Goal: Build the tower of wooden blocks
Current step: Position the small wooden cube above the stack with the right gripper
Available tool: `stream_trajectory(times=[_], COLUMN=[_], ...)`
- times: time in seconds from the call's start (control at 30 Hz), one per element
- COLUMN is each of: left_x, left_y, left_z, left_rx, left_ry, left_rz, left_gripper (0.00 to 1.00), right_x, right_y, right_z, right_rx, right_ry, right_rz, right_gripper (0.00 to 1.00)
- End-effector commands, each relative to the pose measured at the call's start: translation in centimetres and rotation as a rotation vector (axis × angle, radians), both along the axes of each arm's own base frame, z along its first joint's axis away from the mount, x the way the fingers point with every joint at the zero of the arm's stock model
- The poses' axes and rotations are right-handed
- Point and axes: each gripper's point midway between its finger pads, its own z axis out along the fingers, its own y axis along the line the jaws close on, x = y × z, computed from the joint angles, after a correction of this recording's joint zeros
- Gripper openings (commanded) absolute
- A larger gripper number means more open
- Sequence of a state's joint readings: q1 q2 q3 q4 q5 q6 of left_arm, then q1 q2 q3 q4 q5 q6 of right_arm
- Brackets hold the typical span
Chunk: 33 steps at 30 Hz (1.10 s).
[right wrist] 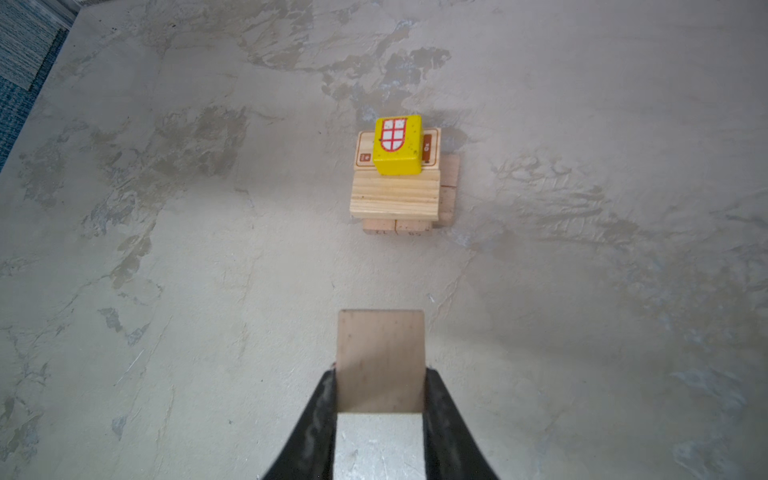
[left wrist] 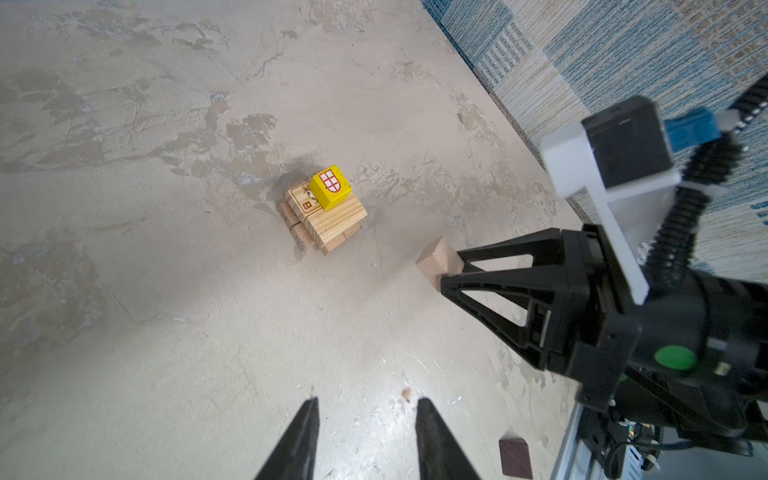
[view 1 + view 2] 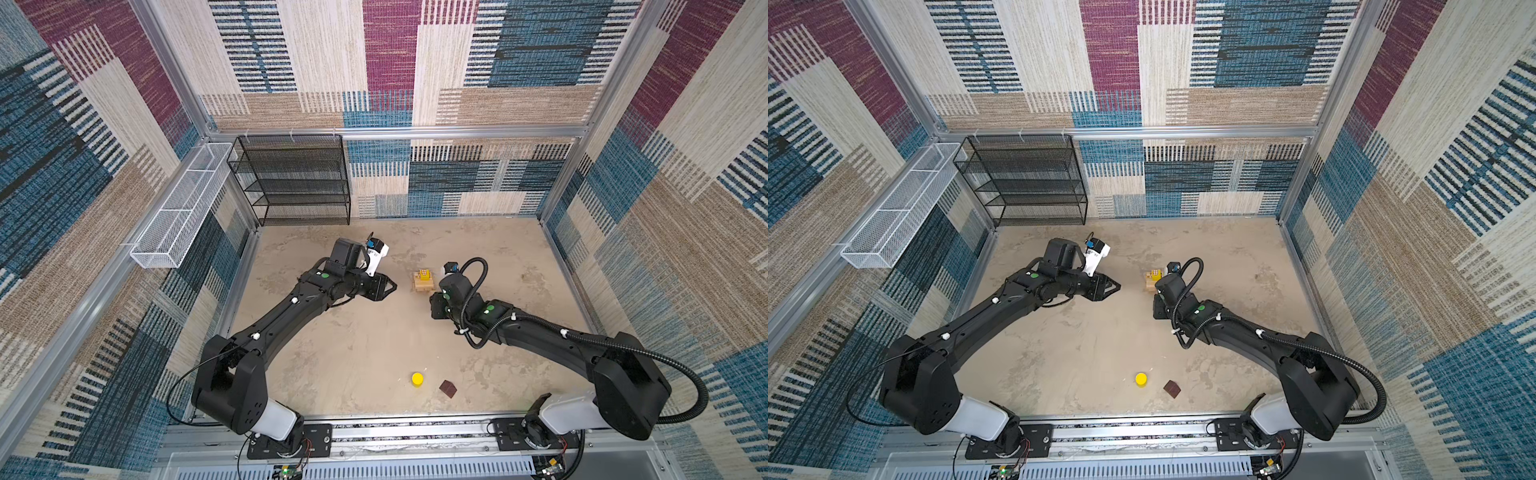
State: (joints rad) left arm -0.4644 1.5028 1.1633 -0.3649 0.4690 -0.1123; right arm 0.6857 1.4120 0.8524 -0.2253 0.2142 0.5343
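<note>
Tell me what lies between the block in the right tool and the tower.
Nothing. The right wrist view shows only bare table between the tan block in the right tool and the tower.

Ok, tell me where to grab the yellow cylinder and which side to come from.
Grip the yellow cylinder across its round side wall, coming straight down from above. It stands upright, flat top up, apart from the dark brown block, so there is likely room on either side. The left hand is open and free.
</note>
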Motion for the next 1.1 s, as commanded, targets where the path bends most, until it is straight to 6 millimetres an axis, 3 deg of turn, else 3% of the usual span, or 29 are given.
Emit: stream_trajectory(times=[0.0, 0.6, 1.07], left_x=[0.2, -0.2, -0.3], left_y=[-0.1, -0.2, -0.2], left_z=[0.6, 0.6, 0.8], left_rx=[-0.004, 0.016, 0.020], left_ry=[-0.015, -0.015, -0.022], left_rz=[-0.001, -0.016, -0.014], left_gripper=[0.43, 0.43, 0.43], right_x=[0.4, 3.1, 3.8], right_y=[0.5, 0.9, 0.6], right_z=[0.8, -0.7, -1.1], right_rx=[0.038, 0.004, -0.020], right_ry=[-0.020, 0.014, 0.021], right_rz=[0.027, 0.014, -0.007], right_gripper=[0.00, 0.00, 0.00])
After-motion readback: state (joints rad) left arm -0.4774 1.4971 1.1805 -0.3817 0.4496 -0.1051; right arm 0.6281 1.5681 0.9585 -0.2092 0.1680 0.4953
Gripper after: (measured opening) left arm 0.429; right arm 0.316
